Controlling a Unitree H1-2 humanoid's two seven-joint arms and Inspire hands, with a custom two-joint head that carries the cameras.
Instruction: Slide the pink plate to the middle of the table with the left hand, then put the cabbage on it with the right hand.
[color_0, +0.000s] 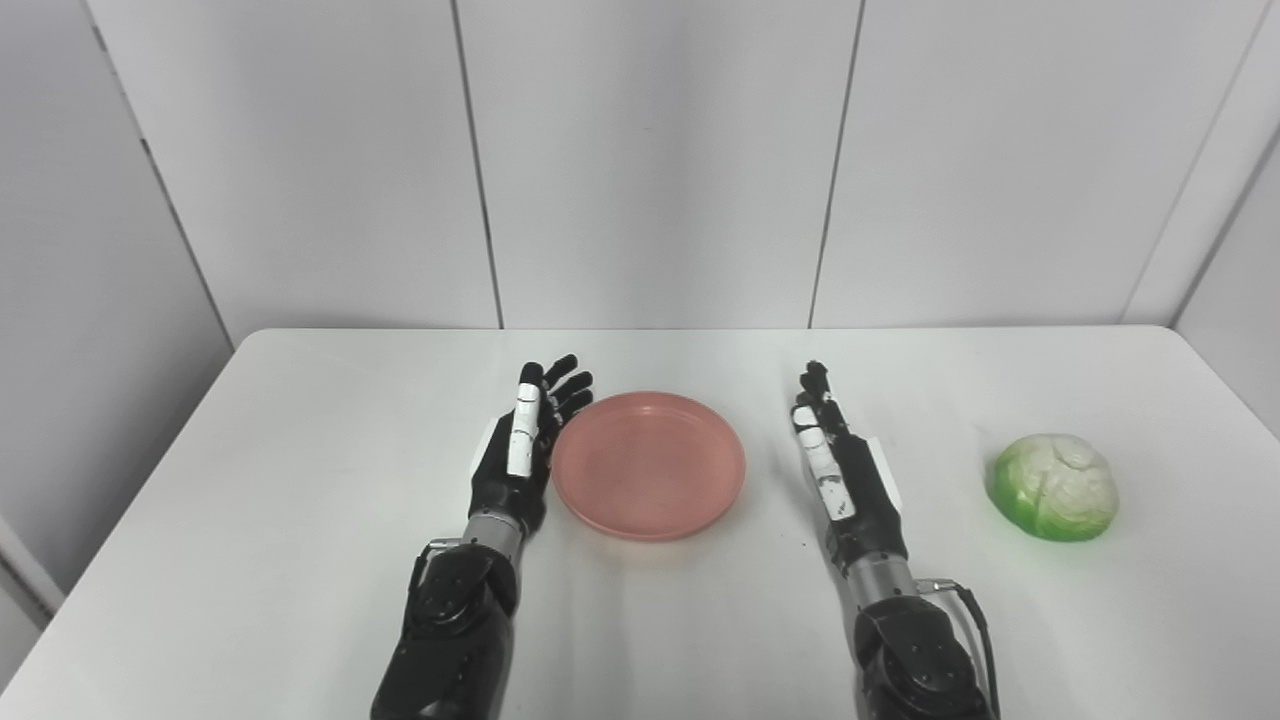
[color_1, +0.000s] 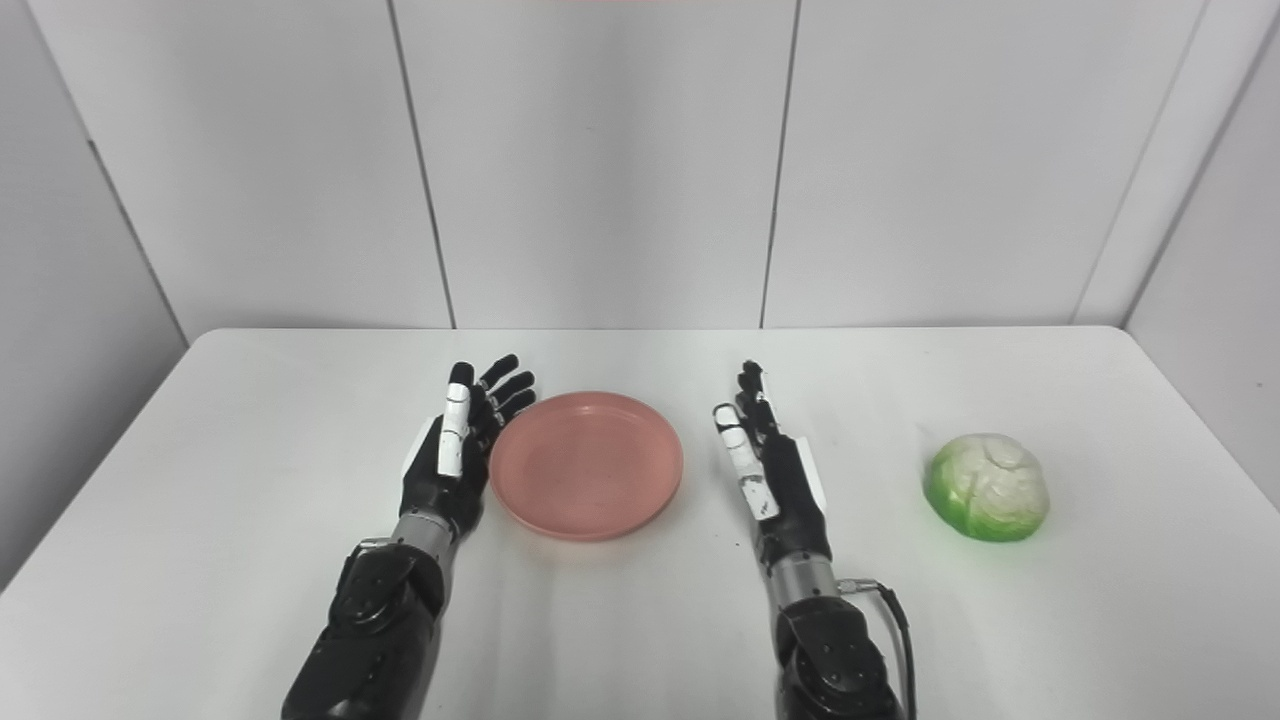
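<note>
Pink plate (color_0: 648, 466) near table (color_0: 300, 480) centre, empty. Left hand (color_0: 518, 455) flat, fingers spread, against rim at 9 o'clock. Right hand (color_0: 845, 470) spread, empty, at plate's 3 o'clock. Cabbage (color_0: 1054, 486) further out, 3 o'clock. Looks light, rounded, may roll: wrap from top.

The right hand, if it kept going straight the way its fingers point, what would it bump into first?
Probably nothing on the table. The right hand points toward the far edge of the table, with the pink plate to its left and the cabbage off to its right. Beyond stands only the wall.
</note>
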